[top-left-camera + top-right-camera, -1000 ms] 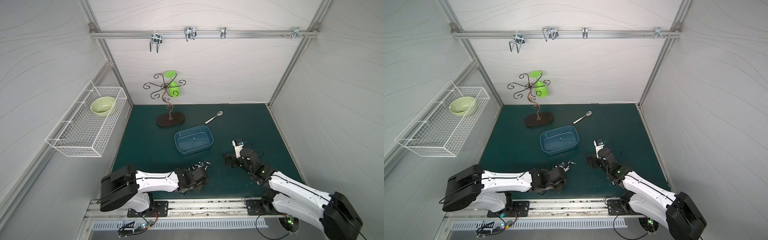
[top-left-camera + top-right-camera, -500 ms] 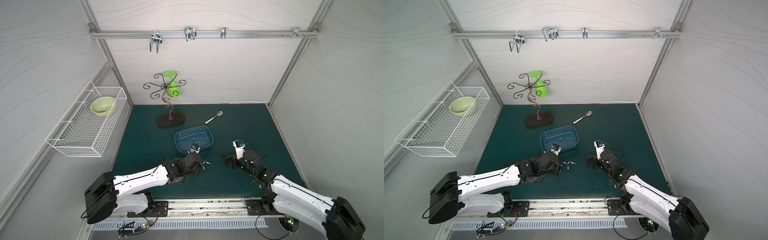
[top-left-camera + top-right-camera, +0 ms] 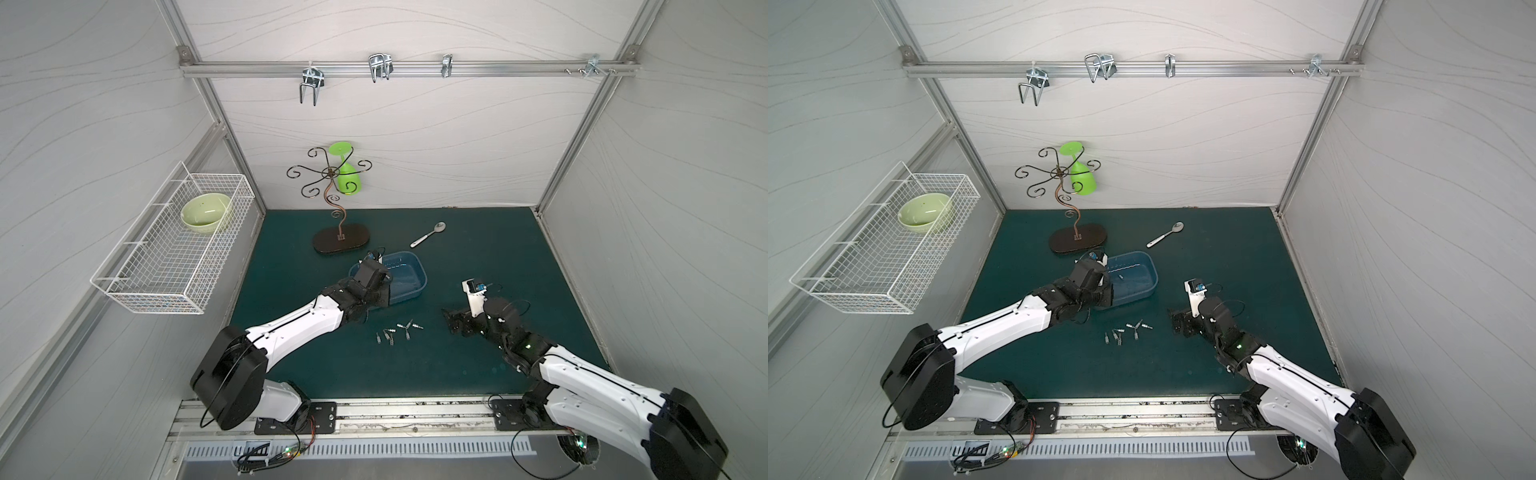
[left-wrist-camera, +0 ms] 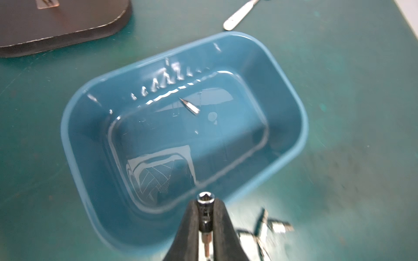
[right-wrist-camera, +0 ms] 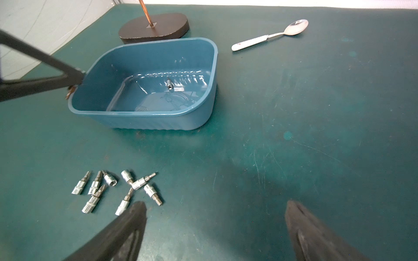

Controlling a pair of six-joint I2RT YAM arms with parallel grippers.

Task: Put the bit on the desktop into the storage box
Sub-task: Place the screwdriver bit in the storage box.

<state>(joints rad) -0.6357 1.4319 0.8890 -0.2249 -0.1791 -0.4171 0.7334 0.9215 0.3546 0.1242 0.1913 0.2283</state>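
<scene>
While the storage box (image 5: 147,119) holds one bit (image 5: 169,85), others (image 5: 110,179) lie outside.

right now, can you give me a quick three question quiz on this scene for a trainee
1. True or false: the left gripper is empty.
2. What lies inside the blue box? A a spoon; B a single bit; C nothing.
3. Fill in: the right gripper has its jaws ____.

Key: 1 false, it is shut on a bit. 2 B. 3 open.
</scene>
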